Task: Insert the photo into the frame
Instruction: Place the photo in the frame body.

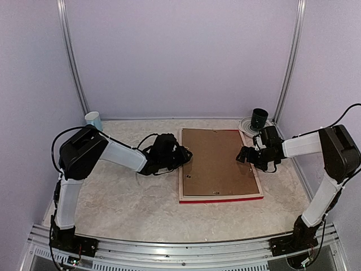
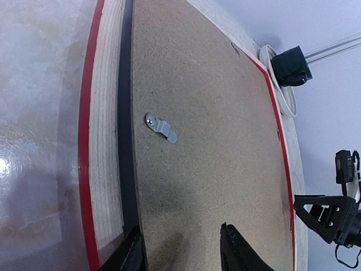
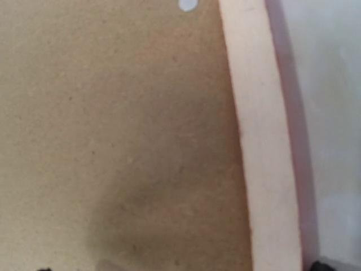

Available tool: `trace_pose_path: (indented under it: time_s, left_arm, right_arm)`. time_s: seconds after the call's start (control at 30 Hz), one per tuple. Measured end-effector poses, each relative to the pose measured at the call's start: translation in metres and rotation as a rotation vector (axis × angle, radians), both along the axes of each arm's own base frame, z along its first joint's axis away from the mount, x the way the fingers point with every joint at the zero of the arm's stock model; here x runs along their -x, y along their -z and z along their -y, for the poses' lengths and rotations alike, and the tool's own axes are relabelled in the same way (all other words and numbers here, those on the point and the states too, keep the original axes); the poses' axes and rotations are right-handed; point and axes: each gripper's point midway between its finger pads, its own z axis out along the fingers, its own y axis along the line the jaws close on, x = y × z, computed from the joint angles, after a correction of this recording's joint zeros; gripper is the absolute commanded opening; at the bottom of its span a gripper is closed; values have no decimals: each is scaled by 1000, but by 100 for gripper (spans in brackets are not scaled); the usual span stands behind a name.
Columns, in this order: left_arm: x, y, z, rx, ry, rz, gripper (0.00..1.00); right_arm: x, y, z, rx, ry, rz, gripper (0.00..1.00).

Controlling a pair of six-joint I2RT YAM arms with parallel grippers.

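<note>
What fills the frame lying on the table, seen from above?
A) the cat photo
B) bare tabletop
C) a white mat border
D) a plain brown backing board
D: in the top view a plain brown backing board fills the frame, and the left wrist view shows a metal clip on it.

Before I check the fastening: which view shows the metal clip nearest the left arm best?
Left wrist: the clip sits large and sharp on the backing board. The top view shows it as a speck; the right wrist view misses it.
</note>
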Motion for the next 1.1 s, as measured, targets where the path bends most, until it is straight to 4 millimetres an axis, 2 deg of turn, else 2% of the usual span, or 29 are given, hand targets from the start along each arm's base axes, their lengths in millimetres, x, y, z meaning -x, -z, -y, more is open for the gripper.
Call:
trace_pose_path:
  time_s: [0.3,0.63,1.1]
  left_arm:
    - [3,3,2,-123,-11,18,51]
    - [4,-2,6,-149,1,38,66]
    - [10,-16,-6,-227,-3,45,78]
  right_arm:
    - [0,0,0,0,0,-1,99]
    - [0,0,0,0,0,0,99]
    - [0,0,1,0,4,0,99]
